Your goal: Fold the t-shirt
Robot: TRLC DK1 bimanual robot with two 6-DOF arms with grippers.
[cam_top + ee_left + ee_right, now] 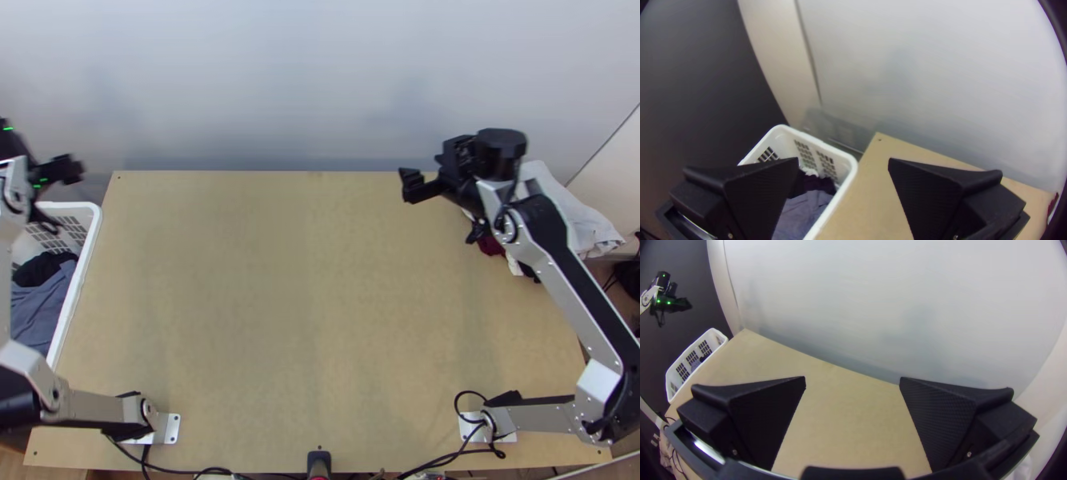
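From the top view, the left gripper [58,196] hangs by the basket [98,228] at the table's [280,280] far left corner, the right gripper [446,210] near the far right corner beside piled clothes [578,210]; which is the t-shirt, I cannot tell. The left wrist view shows jaws wide apart. The right wrist view shows likewise parted jaws.

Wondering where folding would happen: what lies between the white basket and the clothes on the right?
In the top view, the light wooden table stretches from the white basket to the clothes, with the right gripper over it near them.
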